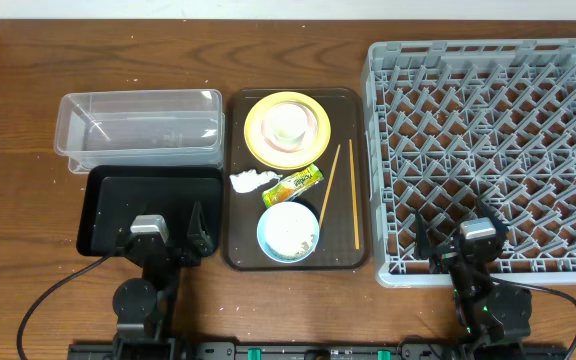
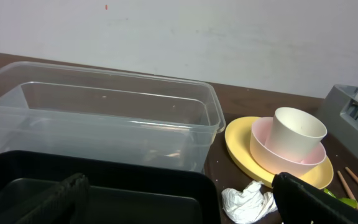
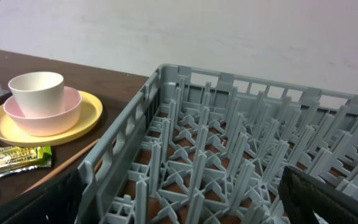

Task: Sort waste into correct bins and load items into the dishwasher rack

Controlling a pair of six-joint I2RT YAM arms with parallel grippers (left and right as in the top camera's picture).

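The large square grey plastic dishwasher rack (image 1: 488, 150) fills the right side of the wooden table (image 1: 18, 150), and its pegged grid floor holds nothing yet. To its left lies the dark brown rectangular serving tray (image 1: 242, 215), which carries every item and every piece of waste. Left again, the clear plastic rectangular tub (image 1: 138, 125) sits just behind the shallow black rectangular tray (image 1: 108, 205), and both bins look empty, so by this reading no part of the sorting or loading is done. On the brown tray, the round yellow plate (image 1: 253, 138) sits at the back with the pale pink bowl (image 2: 272, 155) on it and the small white cup (image 2: 297, 134) standing in that bowl. The light blue bowl (image 1: 262, 232) sits at the front with what appear to be loose white rice grains (image 1: 290, 235) inside. The two thin wooden chopsticks (image 1: 354, 195) lie along the right side. Between plate and blue bowl rest the small yellow-green snack wrapper (image 1: 296, 184) and, just beside it, the crumpled white tissue (image 1: 251, 181). The left gripper (image 1: 164, 236) hovers over the black tray's near edge and the right gripper (image 1: 460, 240) over the rack's near left corner, both with fingers spread wide and holding nothing. The rack's tall wall stands close to the brown tray's right rim, so lifting over it looks necessary, while the table beyond the bins is open.
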